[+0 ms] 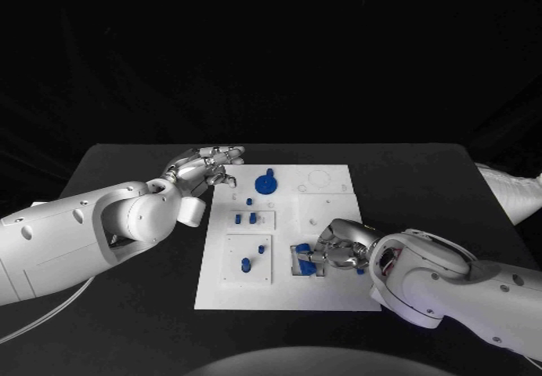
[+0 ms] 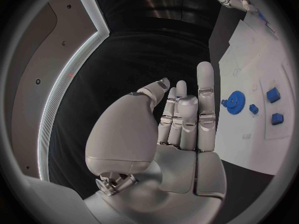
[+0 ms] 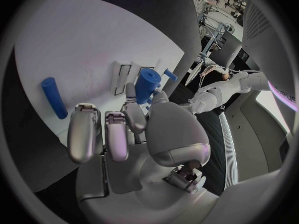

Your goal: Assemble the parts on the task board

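Fingers of the right hand (image 1: 334, 249) are opening around a blue peg (image 3: 147, 84); left hand (image 1: 204, 170) fingers apart, empty.

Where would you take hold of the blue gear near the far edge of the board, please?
Probably by its toothed rim, coming straight down from above: the blue gear seems to lie flat on the white board, so only its edge offers opposing sides. The left hand, open beside it, looks nearest.
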